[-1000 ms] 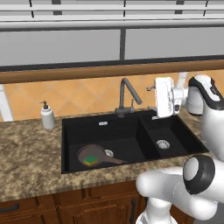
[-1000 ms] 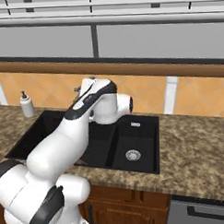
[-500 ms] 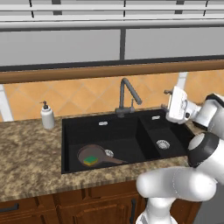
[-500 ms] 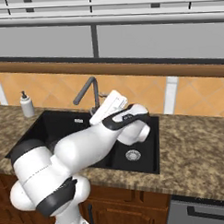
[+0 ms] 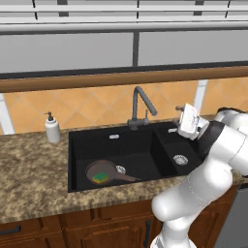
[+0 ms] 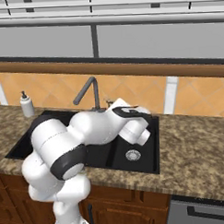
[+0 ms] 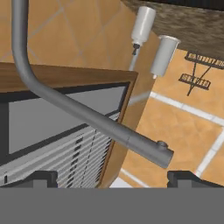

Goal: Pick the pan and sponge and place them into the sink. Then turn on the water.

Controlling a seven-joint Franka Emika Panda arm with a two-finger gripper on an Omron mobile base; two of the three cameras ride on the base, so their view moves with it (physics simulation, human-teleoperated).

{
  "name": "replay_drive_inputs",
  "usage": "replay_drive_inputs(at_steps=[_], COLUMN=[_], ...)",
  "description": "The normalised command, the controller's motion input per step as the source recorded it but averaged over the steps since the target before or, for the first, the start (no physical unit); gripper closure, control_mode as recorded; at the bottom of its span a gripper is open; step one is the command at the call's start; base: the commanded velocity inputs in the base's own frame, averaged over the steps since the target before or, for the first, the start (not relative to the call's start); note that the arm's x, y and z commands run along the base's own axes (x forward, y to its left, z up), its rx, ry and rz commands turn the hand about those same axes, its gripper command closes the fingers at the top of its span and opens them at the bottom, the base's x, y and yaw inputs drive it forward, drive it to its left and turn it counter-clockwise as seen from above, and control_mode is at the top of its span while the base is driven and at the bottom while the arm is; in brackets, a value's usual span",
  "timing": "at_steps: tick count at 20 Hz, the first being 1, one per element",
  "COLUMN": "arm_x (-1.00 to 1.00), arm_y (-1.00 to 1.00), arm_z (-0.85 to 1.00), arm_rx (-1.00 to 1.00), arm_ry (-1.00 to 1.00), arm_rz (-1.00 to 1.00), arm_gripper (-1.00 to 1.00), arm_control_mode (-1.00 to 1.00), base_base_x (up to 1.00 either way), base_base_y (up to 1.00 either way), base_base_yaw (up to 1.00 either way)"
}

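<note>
Left base view: pan (image 5: pixel 102 172) lies in the big basin of the sink (image 5: pixel 116 143), at 7 o'clock of the faucet (image 5: pixel 142 107). Sponge (image 5: pixel 100 178) sits inside the pan. Claw (image 5: pixel 183 112) hangs over the small basin, at 3 o'clock of the faucet. Soap bottle (image 5: pixel 52 128) on tabletop (image 5: pixel 29 174), upper left.

Right base view: arm covers most of the sink (image 6: pixel 154 146); faucet (image 6: pixel 87 92) behind it.

Hand view: claw (image 7: pixel 113 177) wide open, fingertips (image 7: pixel 43 178) apart, nothing held. Faucet spout (image 7: pixel 83 113) crosses just ahead.
</note>
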Motion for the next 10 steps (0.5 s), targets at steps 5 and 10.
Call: replay_drive_inputs(at_steps=[5,10], arm_x=[0.54,0.17], arm_y=[0.0,-0.01], arm_z=[-0.12,-0.31], arm_rx=[-0.02,-0.03], arm_ry=[0.21,0.09], arm_rz=[0.02,0.05], arm_gripper=[-1.0,-1.0], arm_control_mode=[-1.0,-1.0], base_base_x=[0.0,0.0], base_base_y=[0.0,0.0], base_base_yaw=[0.0,0.0])
